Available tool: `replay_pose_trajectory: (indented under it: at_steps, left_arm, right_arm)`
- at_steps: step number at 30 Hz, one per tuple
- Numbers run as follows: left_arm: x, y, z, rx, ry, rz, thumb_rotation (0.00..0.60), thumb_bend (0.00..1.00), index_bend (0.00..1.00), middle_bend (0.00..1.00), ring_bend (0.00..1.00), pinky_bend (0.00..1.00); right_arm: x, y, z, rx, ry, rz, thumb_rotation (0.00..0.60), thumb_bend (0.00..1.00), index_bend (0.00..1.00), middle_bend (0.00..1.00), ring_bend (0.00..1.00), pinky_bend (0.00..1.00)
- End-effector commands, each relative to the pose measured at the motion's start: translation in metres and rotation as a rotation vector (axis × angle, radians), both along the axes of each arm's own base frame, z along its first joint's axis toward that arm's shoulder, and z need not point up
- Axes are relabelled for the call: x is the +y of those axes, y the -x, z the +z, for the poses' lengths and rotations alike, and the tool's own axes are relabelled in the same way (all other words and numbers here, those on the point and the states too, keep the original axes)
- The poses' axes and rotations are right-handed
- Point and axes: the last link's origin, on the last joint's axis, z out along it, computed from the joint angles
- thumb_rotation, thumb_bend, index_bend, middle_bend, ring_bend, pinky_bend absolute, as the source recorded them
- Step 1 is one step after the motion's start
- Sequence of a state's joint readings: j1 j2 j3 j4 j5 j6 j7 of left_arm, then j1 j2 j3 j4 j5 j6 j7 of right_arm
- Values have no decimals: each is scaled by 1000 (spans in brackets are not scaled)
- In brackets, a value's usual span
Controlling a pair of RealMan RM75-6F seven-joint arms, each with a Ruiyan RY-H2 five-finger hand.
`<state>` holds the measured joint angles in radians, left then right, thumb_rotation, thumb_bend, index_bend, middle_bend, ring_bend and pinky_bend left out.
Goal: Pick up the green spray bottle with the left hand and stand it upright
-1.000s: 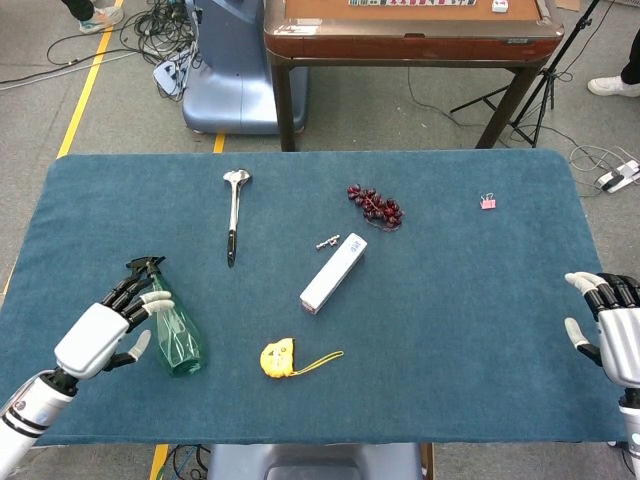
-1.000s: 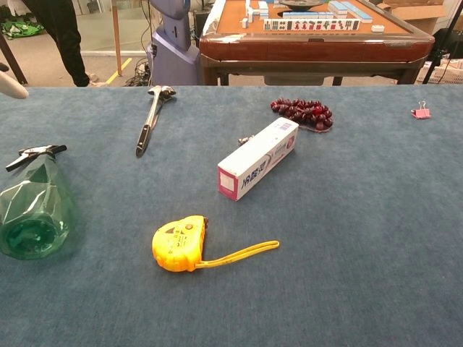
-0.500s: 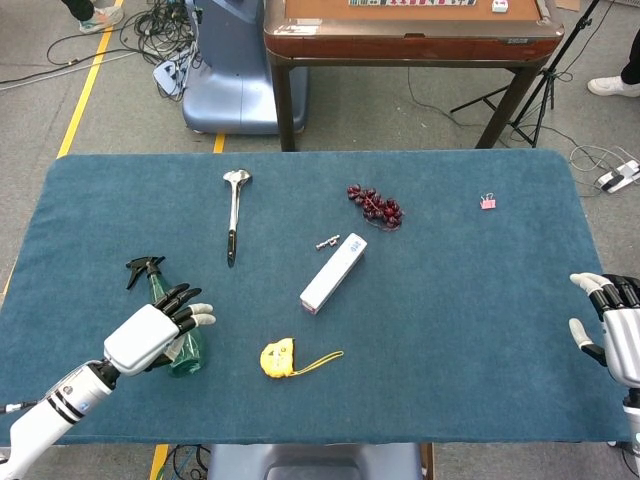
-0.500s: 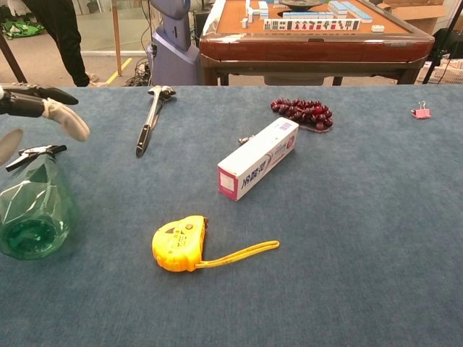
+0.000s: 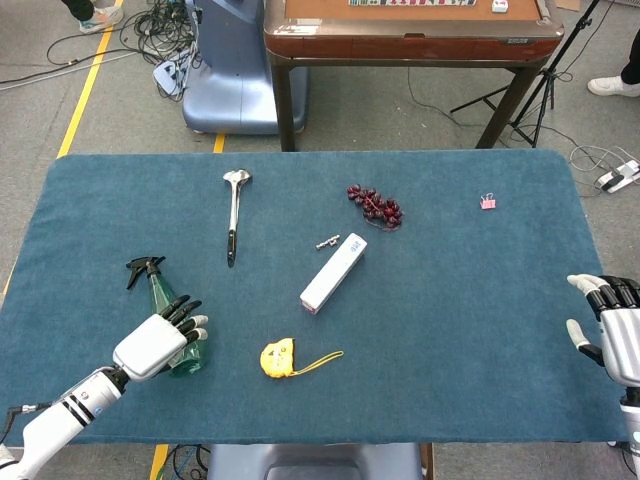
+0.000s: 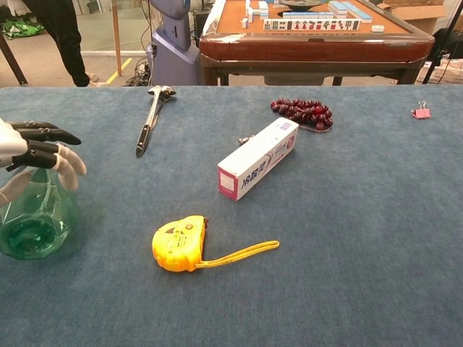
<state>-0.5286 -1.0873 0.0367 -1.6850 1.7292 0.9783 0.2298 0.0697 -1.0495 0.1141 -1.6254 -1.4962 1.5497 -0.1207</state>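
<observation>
The green spray bottle point(image 5: 159, 293) lies on its side on the blue table point(image 5: 460, 300), at the left, with its black trigger head pointing away from me. My left hand point(image 5: 155, 345) is over the wide end of the bottle and hides much of it in the head view. In the chest view the left hand point(image 6: 36, 155) hovers just above the bottle point(image 6: 32, 224), fingers spread and slightly curved, thumb beside the neck; no firm grip shows. My right hand point(image 5: 610, 325) hovers open at the table's right edge, holding nothing.
A yellow tape measure point(image 5: 278, 357) lies right of the bottle. A white toothpaste box point(image 5: 334, 272), a metal tool point(image 5: 234, 215), dark red beads point(image 5: 376, 205) and a pink clip point(image 5: 488, 202) lie farther back. A wooden table point(image 5: 410, 35) stands beyond.
My left hand has swung from the bottle's left side to over its wide end and come down closer to it. The bottle has not moved. The right hand is almost unchanged.
</observation>
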Motion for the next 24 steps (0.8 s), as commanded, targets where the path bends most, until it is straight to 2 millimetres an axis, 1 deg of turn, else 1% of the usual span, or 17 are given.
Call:
replay_pose_trajectory:
  at_steps: [1,8,11,14,24]
  left_arm:
    - [-7,8,-3,72,5,10,600,818,325,212,3,0]
    - [-15,21,5,193,-23,19,600,817,344,230,10,0]
    - [-16,21,9,214,-47,11,600,817,347,233,14,0]
    - [-15,24,14,248,-87,-4,600,817,358,241,15,0]
    - [-8,37,21,357,-152,40,600,815,363,244,16,0]
  right_arm:
    - [0,1,0,-1,1,-2,600,289,278,290,202,220]
    - [1,1,0,-6,4,-5,600,289,278,291,202,220]
    - [0,1,-1,-7,1,-2,600,289,278,290,202,220]
    - [0,0,-1,-8,0,3,600,289,278,291,202,220]
    - [2,-1,2,-8,13,1,600,289,278,291,202,220]
